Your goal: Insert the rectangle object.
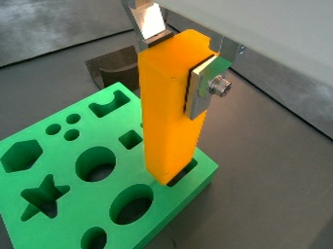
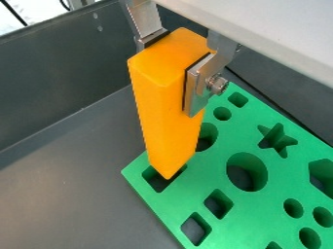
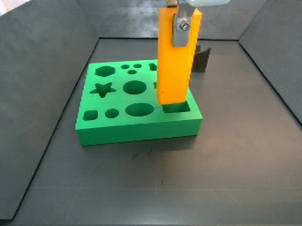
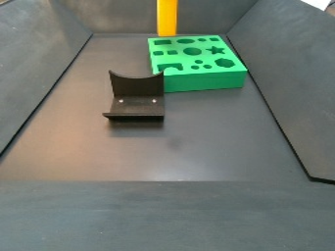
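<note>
The rectangle object [image 1: 173,117] is a long orange-yellow bar, standing upright. My gripper [image 1: 180,60] is shut on its upper end, with a silver finger [image 1: 203,86] on each side; both wrist views show this [image 2: 178,60]. The bar's lower end hangs just above a rectangular hole at one corner of the green block [image 1: 58,160]. In a side view the bar [image 3: 175,75] hangs above the block [image 3: 118,125] with the gripper [image 3: 179,26] at its top. In a side view only the bar [image 4: 167,18] shows behind the block [image 4: 197,71]; the gripper is out of frame.
The green block has several other shaped holes, among them a star [image 3: 102,89] and circles. A dark grey curved holder [image 4: 133,96] stands on the floor apart from the block. Dark sloping walls [image 4: 53,69] enclose the bin floor.
</note>
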Robot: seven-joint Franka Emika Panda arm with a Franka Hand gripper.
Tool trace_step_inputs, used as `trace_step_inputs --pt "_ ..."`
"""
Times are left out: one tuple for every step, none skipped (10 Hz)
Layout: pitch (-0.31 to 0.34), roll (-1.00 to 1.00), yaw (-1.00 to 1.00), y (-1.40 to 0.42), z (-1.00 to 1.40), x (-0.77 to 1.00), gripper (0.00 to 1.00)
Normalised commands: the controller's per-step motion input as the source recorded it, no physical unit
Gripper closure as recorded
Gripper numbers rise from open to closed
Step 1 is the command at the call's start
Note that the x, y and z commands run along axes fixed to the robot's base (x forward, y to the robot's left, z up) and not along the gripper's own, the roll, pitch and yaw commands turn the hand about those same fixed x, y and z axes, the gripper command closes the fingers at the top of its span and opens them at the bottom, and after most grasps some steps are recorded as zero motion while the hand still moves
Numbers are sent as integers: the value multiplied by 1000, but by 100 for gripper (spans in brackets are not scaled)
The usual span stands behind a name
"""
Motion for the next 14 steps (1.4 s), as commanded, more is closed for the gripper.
trace_step_inputs --pt "0 16 0 -49 -317 140 100" --pt "0 0 -180 -51 -306 194 100" --pt "0 -7 -420 -6 -223 300 100" --pt "0 0 -266 0 -211 200 100" --pt "0 30 -69 20 -214 6 100" --pt "0 50 0 46 -234 0 100" --pt "-27 64 40 6 -246 -57 100" --pt "-26 106 117 0 -257 0 100" --pt "0 129 166 0 -300 69 100" --pt "34 96 14 0 -320 323 100" --pt "49 131 0 9 -306 297 100" --pt "54 130 -34 0 -266 266 100" --pt "53 104 -134 0 -271 240 100" --pt "0 49 -97 0 -331 43 100"
